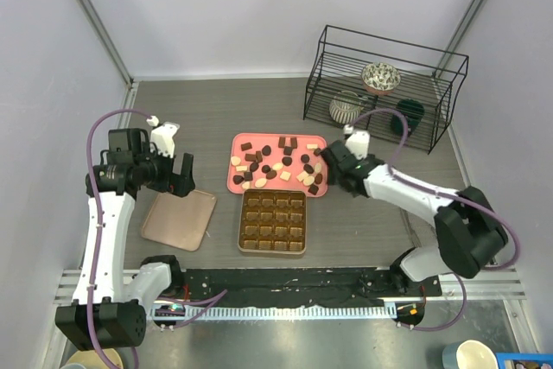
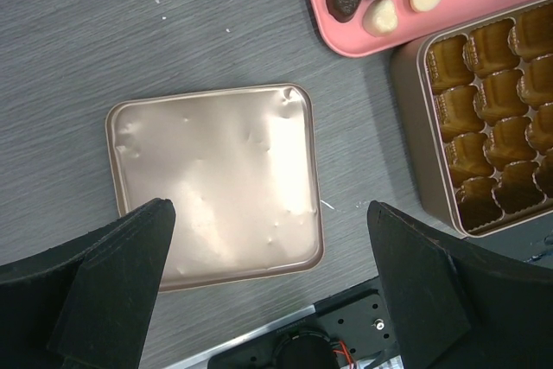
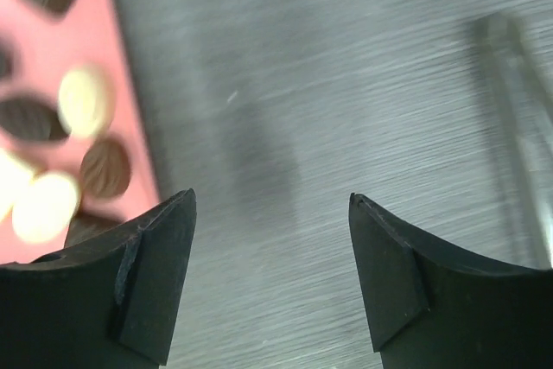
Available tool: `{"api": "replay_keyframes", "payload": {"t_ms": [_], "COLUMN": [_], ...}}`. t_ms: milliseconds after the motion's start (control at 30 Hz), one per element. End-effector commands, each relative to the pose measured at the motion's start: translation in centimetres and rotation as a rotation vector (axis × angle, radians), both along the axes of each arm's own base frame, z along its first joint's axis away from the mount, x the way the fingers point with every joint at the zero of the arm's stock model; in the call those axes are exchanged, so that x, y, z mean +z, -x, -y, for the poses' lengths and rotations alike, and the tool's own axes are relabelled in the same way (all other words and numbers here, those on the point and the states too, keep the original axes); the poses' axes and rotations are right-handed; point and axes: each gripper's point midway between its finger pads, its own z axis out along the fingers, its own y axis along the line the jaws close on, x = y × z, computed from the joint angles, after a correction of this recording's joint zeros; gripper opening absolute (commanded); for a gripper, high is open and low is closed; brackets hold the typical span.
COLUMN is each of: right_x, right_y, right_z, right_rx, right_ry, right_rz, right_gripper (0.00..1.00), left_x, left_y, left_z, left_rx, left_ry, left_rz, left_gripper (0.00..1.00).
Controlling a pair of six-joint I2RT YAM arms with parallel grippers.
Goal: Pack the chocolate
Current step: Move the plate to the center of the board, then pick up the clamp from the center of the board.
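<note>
Chocolate [image 1: 246, 146]: dark, brown and cream pieces lie loose across the pink tray [image 1: 237, 181] at mid-table. None can be seen in the box.
Gold box [image 1: 243, 224]: sits just in front of the tray. The cells seen from the left wrist look empty.
Right gripper [image 3: 272, 205]: fingers spread with nothing between them, low over bare tabletop just off the tray's right edge. The nearest candies are to the left of its fingers.
Left gripper [image 2: 268, 213]: fingers wide apart and holding nothing, hovering above the bronze lid [image 2: 216, 183] beside the box.
Step in hand: by the look of it, picking one piece from the tray's right side.
Doing it well: move over a candy with room on both sides and straddle it squarely. Close gently across its flattest flanks and lift straight up. Let go low inside an empty cell.
Risk: pieces near that edge sit close together, so a finger may nudge a neighbour. Rounded candies could slip out of a hard pinch.
</note>
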Motion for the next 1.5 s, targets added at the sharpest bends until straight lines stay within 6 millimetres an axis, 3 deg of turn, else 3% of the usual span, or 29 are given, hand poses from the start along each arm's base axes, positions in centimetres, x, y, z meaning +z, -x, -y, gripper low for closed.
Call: {"api": "replay_keyframes", "payload": {"t_ms": [0, 33, 133, 267, 467, 1000, 1467], "right_x": [4.9, 5.2, 5.7, 5.3, 3.9, -1.2, -2.2], "right_y": [-0.4, -0.5, 0.0, 0.6, 1.3, 2.3, 1.4], "right_z": [6.0, 8.2, 11.7, 14.3, 16.9, 16.2, 14.7], "right_rx": [-0.198, -0.256, -0.344, -0.411, -0.472, -0.444, -0.401], "right_ry": [0.018, 0.034, 0.045, 0.068, 0.089, 0.039, -0.024], "right_rz": [0.026, 0.021, -0.006, -0.044, -0.124, -0.288, -0.329], "right_gripper": [0.76, 0.76, 0.76, 0.75, 0.66, 0.55, 0.40], "left_x": [0.8, 0.9, 0.5, 0.0, 0.2, -0.2, -0.4], "left_y": [0.1, -0.1, -0.5, -0.7, -0.7, -0.5, -0.4], "left_z": [0.3, 0.4, 0.3, 0.3, 0.1, 0.0, 0.1], "left_rx": [-0.034, -0.037, -0.039, -0.052, -0.064, -0.075, -0.079], "left_ry": [0.007, 0.008, 0.009, 0.002, -0.014, -0.029, -0.026], "left_rz": [0.042, 0.051, 0.055, 0.043, 0.060, 0.068, 0.070], "left_gripper": [1.00, 1.00, 1.00, 1.00, 1.00, 1.00, 1.00]}}
